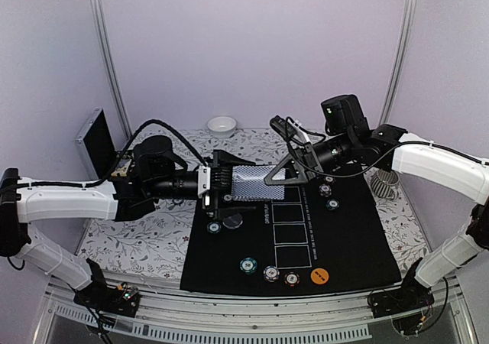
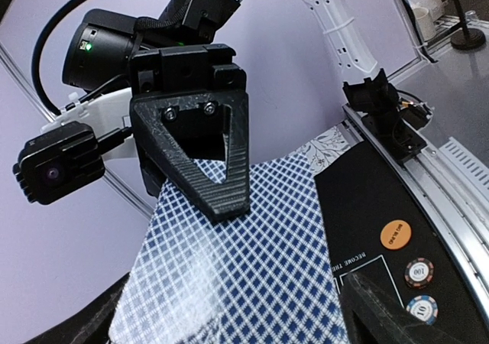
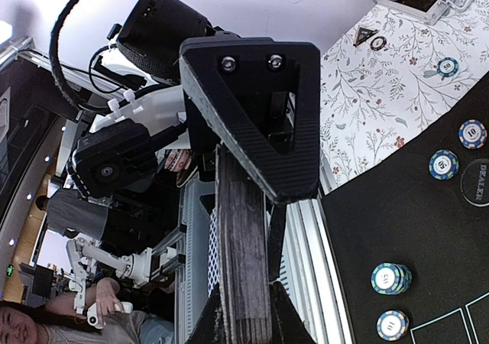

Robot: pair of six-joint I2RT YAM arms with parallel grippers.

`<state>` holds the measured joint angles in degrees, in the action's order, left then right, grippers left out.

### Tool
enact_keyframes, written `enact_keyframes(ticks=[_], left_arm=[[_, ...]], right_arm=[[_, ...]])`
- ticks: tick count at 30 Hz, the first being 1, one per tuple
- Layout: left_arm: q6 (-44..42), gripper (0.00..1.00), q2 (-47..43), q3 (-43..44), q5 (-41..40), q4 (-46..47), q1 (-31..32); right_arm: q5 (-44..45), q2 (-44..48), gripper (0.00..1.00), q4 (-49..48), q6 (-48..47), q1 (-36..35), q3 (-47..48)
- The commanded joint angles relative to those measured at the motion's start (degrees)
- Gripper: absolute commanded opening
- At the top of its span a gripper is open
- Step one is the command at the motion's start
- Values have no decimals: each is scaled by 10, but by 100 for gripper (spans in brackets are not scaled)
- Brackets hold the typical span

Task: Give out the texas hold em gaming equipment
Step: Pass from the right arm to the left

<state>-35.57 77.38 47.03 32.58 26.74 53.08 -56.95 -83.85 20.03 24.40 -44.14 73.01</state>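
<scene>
Right gripper (image 1: pixel 280 177) is clamped narrow on the card deck (image 1: pixel 250 183), which is held in the air over the black mat (image 1: pixel 351 237). Left gripper (image 1: pixel 220 185) is spread wide around the deck's other end; can't tell if it touches. Three striped chips (image 1: pixel 270 273) and an orange disc (image 1: pixel 319 276) lie along the mat's near edge. A dark disc (image 1: pixel 231 220) lies on the mat near the left gripper.
</scene>
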Motion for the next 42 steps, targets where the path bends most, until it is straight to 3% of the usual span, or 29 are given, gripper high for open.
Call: enact_keyframes(ticks=[1, 9, 14, 22, 28, 39, 42], left_arm=[[5, 89, 5, 14, 16, 5, 6], [25, 88, 8, 18, 33, 27, 8], [15, 79, 12, 25, 28, 13, 8], [9, 84, 15, 28, 27, 14, 9], [5, 70, 16, 30, 32, 10, 9], [11, 63, 16, 30, 27, -5, 11], [29, 61, 14, 28, 14, 2, 13]], right_arm=[[-7, -1, 3, -25, -1, -3, 2], [-5, -2, 3, -28, -1, -2, 2], [-8, -2, 3, -32, 1, -2, -1], [-7, -3, 3, -34, 2, -2, -2], [-9, -4, 3, -35, 5, -3, -2], [-11, -6, 3, -39, 6, -3, -7], [-12, -7, 11, -46, 9, -2, -11]])
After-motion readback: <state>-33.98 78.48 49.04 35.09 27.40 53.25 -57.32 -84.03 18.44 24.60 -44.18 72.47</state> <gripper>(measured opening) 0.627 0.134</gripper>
